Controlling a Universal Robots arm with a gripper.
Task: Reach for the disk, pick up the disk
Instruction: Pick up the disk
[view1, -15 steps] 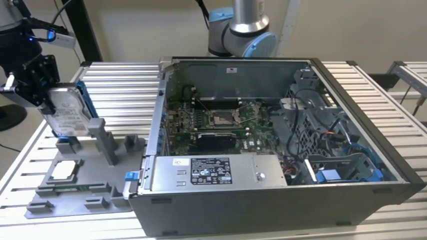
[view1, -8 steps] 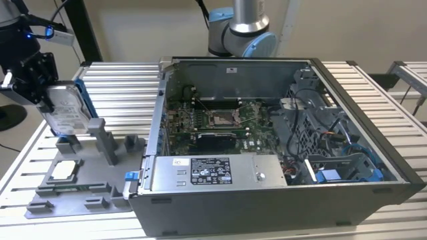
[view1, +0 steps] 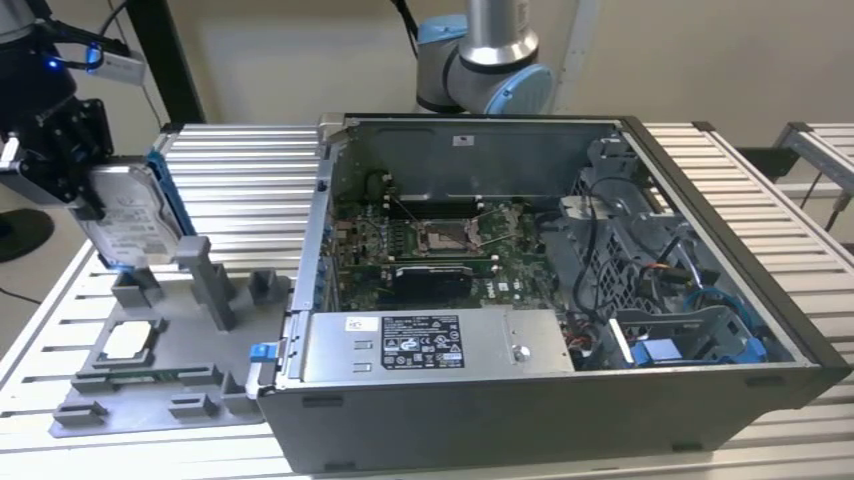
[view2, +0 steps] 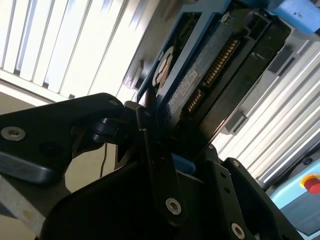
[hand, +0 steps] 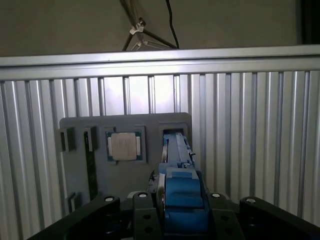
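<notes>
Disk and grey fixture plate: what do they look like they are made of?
The disk: apparently bare silver metal with a dull sheen. Its bracket looks like blue plastic. The fixture plate: uniform matte grey, probably moulded or printed plastic.

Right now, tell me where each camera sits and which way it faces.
Exterior view: off the arm, high, looking down on the open computer case, grey tray and table; the arm's joint and the gripper holding the disk show.
First wrist view: on the arm, looking down past gripper and disk at the tray and chip.
Second wrist view: on the arm, looking along the gripper's fingers at the disk's connector edge.
Shared: all three show the gripper shut on the disk.
</notes>
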